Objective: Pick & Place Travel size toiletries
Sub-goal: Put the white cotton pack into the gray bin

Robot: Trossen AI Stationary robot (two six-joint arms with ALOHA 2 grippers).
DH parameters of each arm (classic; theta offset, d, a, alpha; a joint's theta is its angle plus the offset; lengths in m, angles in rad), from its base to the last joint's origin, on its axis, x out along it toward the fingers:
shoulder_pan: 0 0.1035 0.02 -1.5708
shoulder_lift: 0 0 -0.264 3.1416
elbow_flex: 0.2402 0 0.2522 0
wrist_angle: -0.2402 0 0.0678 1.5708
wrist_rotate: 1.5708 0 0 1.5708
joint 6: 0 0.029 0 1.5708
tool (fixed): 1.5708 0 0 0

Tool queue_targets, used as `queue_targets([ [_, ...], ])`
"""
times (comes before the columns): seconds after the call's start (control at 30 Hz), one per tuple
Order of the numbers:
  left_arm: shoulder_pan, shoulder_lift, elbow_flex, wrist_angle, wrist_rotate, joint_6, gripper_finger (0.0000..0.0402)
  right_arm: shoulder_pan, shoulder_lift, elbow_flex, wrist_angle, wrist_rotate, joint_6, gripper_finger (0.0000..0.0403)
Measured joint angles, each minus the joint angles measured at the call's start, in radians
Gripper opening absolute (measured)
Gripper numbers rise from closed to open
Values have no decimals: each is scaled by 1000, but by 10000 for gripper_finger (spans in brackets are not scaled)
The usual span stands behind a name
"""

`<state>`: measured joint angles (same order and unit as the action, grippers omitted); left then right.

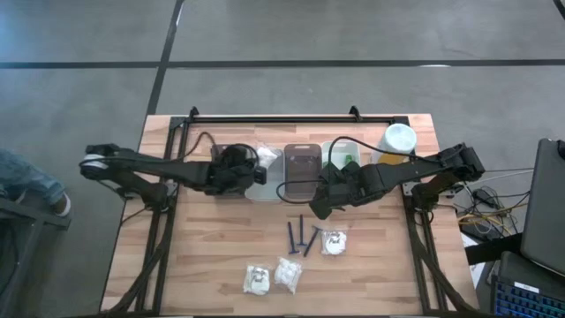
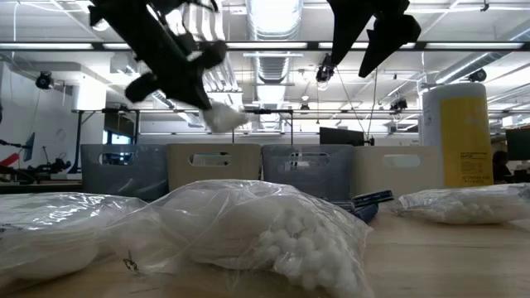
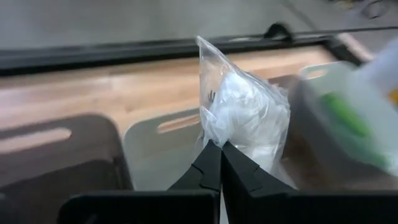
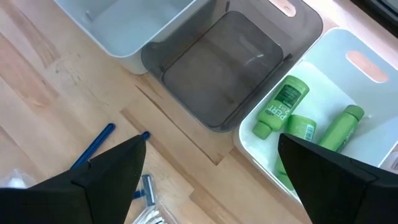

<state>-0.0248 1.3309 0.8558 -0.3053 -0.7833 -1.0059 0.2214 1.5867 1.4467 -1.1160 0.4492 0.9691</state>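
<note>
My left gripper (image 1: pixel 252 173) is shut on a white plastic-wrapped packet (image 3: pixel 245 118) and hangs above the row of bins, over the pale bin (image 3: pixel 155 155). In the low view the packet (image 2: pixel 224 116) shows high above the table. My right gripper (image 4: pixel 211 180) hovers open near the grey bin (image 4: pixel 230 62), holding nothing. Green bottles (image 4: pixel 298 118) lie in the white bin (image 4: pixel 373 106). Blue razor sticks (image 1: pixel 300 237) and three more packets (image 1: pixel 334 241), (image 1: pixel 288 272), (image 1: pixel 256 278) lie flat on the table. My left gripper pinches the packet's clear wrapping at one edge (image 3: pixel 214 134) between its two fingertips. The fingers slant downward toward the bins. The packet is lifted clear of table and bins and sticks out beyond the fingertips.
Several bins (image 1: pixel 300 168) stand side by side along the table's far half. A tall yellow canister with a white lid (image 1: pixel 399 140) stands at the far right. Bare wood lies at the near left (image 1: pixel 194 256).
</note>
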Motion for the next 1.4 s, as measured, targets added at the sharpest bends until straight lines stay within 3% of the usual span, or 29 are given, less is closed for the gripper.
queue_targets([
  [0.4, 32, 192, 17, 7, 139, -183, 62, 1, 0, 0, -5, -1, 18, 364],
  [0.83, 31, 111, 56, -47, 184, -62, 193, 1, 0, -1, -10, -1, 14, 364],
  [0.93, 30, 70, 56, -74, 285, -19, 212, 1, 0, -1, -10, -1, 14, 364],
  [1.0, 8, 37, 56, -72, 400, 102, 216, 1, 0, -1, -10, -1, 14, 364],
  [1.13, -72, -21, 56, -105, 722, 367, 218, 7, 0, -1, -10, -2, 14, 364],
  [1.23, -145, -51, 52, -179, 930, 419, 218, 11, 0, -1, -10, -3, 5, 364],
  [1.3, -195, -61, 38, -192, 991, 388, 218, 15, 0, -1, -9, -5, -1, 364],
  [1.4, -266, -58, 18, -183, 989, 295, 218, 23, 0, -1, -6, -5, -1, 364],
])
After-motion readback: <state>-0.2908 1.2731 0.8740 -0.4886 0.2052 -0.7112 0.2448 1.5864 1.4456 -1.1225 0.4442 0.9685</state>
